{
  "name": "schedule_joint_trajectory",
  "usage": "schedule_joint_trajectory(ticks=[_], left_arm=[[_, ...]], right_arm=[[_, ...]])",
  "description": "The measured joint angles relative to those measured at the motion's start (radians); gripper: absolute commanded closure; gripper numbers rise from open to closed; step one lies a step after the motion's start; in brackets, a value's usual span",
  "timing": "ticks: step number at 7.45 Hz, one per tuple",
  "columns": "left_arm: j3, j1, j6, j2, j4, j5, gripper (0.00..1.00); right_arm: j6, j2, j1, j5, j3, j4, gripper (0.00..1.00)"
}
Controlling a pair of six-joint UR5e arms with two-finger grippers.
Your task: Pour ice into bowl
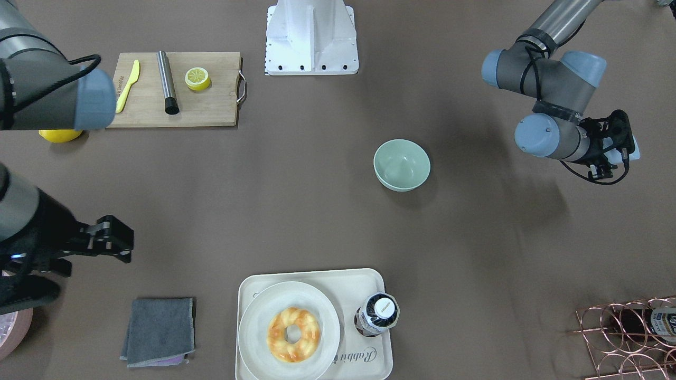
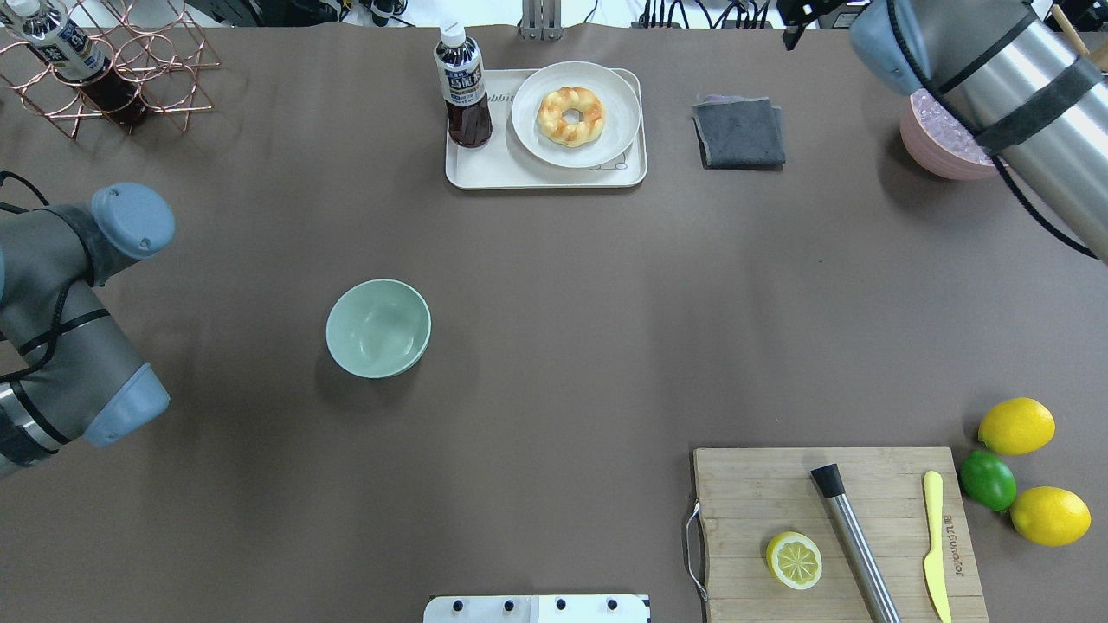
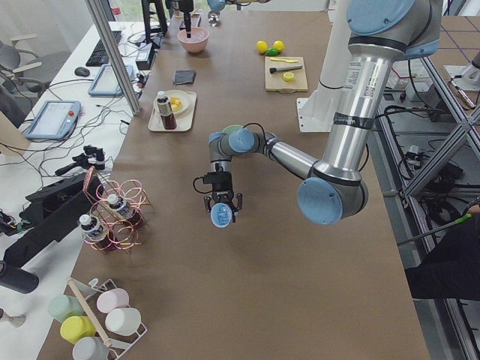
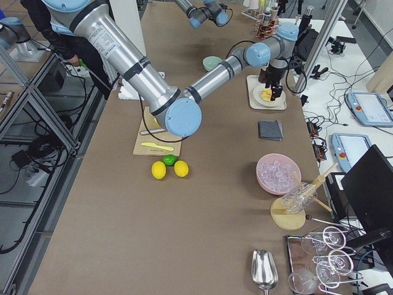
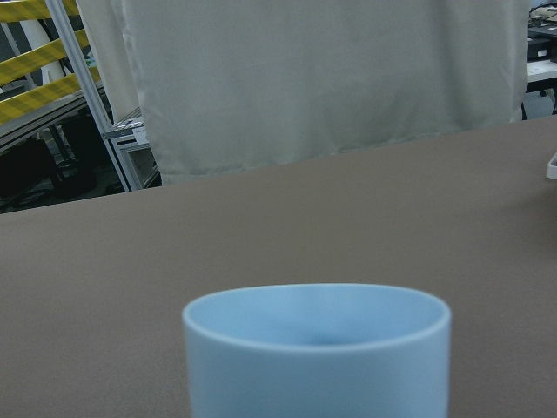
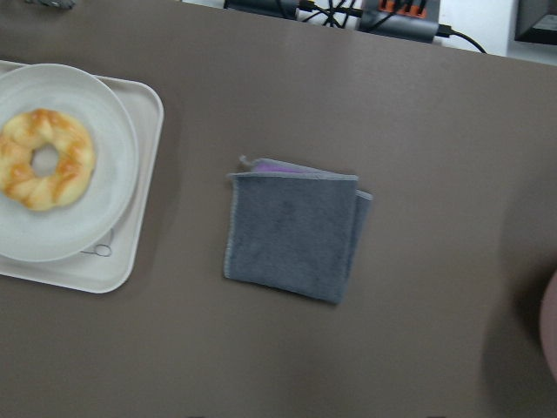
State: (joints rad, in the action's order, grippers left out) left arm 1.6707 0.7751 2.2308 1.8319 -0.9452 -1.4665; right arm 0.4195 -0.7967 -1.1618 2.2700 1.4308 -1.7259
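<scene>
The pale mint-green bowl (image 1: 401, 163) (image 2: 378, 327) stands empty on the brown table, left of centre in the overhead view. My left gripper (image 1: 618, 146) (image 3: 220, 204) is shut on a light blue cup (image 5: 318, 348) (image 3: 220, 217) and holds it above the table, well apart from the bowl. I can see partly into the cup. Clear ice cubes (image 2: 943, 125) (image 4: 277, 172) fill a pink round container (image 2: 930, 156) at the far right. My right gripper (image 1: 122, 241) hovers open and empty near the grey cloth.
A cream tray (image 2: 485, 173) holds a donut plate (image 2: 571, 115) and a bottle (image 2: 463, 86). A grey cloth (image 2: 738, 131) lies beside it. A cutting board (image 2: 831, 536) carries a half lemon, steel tube and yellow knife. Lemons and a lime (image 2: 987, 478) lie right of it. A copper rack (image 2: 104, 69) stands far left.
</scene>
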Motion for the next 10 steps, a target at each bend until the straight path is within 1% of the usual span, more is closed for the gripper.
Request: schedule_joint_trajectory(ticks=[1,2,4,6,8,10], left_arm=[[0.030,-0.002,-0.008,0.036,0.024,0.000,0.49],[0.046,-0.007,-0.011,0.080,0.034,0.000,0.49],[0.074,-0.040,-0.012,0.190,0.059,0.000,0.49],[0.086,-0.116,0.000,0.310,0.105,-0.001,0.49],[0.088,-0.197,0.033,0.406,0.133,-0.001,0.49],[0.094,-0.259,0.070,0.486,0.139,-0.002,0.49]], right_arm=[[-0.063,-0.061,-0.053,0.040,0.012,0.002,0.09],[-0.118,-0.128,-0.100,0.071,0.029,0.006,0.02],[-0.188,-0.276,-0.180,0.097,0.077,0.019,0.01],[-0.216,-0.413,-0.264,0.100,0.107,0.064,0.01],[-0.226,-0.512,-0.328,0.088,0.127,0.079,0.01],[-0.227,-0.595,-0.354,0.056,0.149,0.111,0.01]])
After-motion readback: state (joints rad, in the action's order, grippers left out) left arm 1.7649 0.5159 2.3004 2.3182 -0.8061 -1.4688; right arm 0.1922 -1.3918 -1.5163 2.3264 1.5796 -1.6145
